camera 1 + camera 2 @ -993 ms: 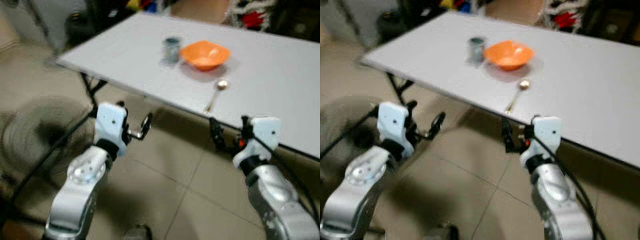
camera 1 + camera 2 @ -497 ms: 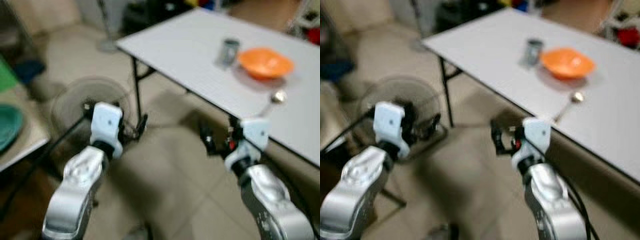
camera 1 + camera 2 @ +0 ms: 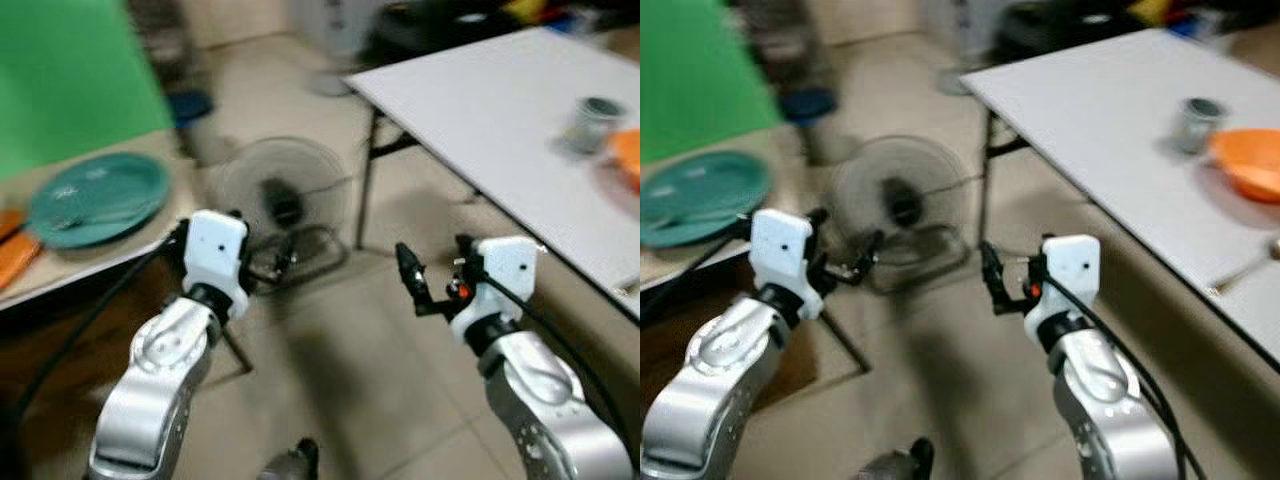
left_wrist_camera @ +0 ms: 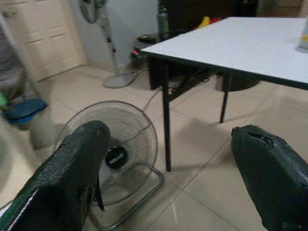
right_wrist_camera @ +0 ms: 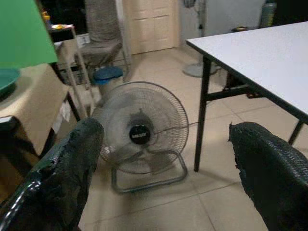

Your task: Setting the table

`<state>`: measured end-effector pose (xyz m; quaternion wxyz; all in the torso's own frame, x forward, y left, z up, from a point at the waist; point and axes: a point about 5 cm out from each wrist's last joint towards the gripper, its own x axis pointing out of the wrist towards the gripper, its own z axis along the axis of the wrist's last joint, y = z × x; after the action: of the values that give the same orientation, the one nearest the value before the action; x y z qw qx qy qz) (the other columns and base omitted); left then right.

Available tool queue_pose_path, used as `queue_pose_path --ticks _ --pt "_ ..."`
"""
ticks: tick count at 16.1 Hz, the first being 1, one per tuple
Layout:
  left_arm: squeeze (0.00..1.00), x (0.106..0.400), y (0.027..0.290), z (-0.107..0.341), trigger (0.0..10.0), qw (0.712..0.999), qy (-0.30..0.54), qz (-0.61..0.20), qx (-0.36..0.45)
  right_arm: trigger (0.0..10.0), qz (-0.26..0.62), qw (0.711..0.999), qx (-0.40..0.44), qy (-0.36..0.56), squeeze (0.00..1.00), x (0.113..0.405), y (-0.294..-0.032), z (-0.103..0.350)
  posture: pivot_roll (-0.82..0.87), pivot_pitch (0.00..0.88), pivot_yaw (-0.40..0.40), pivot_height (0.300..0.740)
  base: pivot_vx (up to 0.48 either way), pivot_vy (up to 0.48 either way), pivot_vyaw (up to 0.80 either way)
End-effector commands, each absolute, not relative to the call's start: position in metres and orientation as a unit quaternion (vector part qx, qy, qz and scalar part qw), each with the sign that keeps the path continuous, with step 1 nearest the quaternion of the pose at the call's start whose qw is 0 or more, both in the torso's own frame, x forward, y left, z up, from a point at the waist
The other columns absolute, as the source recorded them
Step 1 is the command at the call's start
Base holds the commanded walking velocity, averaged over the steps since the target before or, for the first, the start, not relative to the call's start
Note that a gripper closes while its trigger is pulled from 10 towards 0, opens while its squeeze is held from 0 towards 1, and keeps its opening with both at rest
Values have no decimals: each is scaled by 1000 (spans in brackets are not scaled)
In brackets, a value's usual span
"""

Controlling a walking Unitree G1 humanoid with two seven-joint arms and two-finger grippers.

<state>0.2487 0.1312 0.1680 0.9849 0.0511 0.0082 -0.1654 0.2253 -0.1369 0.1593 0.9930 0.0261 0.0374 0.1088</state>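
Camera has swung left since prev. frames: white table [image 3: 480, 100] w/ cup [image 3: 590, 108], orange bowl [image 3: 1252, 160] and spoon [image 3: 1245, 268] now sits at far right; floor fan [image 3: 280, 195] is centre, and a side surface on the left carries a teal plate [image 3: 98, 196]. Things themselves unmoved.

Left gripper [image 4: 178, 178] and right gripper [image 5: 168, 173] are held a little above table height, fingers spread wide, nothing between them.

Assessment: plate is prob. next item. Looks rigid, light, smooth, so slip risk; pinch at near rim, keep level. Material can't be confirmed; frames are blurred.
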Motion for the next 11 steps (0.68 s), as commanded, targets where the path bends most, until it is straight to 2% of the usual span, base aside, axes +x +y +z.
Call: queue_pose_path --ticks 1,4,6,11 --pt "427 249 134 172 10000 986 3 -159 56 10000 110 993 32 35 1000 225 -136 162 36 90 36 740 0 0 800" --pt "388 249 134 173 10000 986 2 -158 53 10000 113 992 34 35 1000 225 -136 161 37 91 36 740 0 0 800" --pt "325 249 135 173 10000 986 2 -156 53 10000 115 992 34 36 1000 225 -135 161 37 92 35 740 0 0 800" --pt "329 249 136 174 10000 986 -7 -153 59 10000 118 992 34 36 1000 224 -135 161 40 91 32 740 0 0 800"
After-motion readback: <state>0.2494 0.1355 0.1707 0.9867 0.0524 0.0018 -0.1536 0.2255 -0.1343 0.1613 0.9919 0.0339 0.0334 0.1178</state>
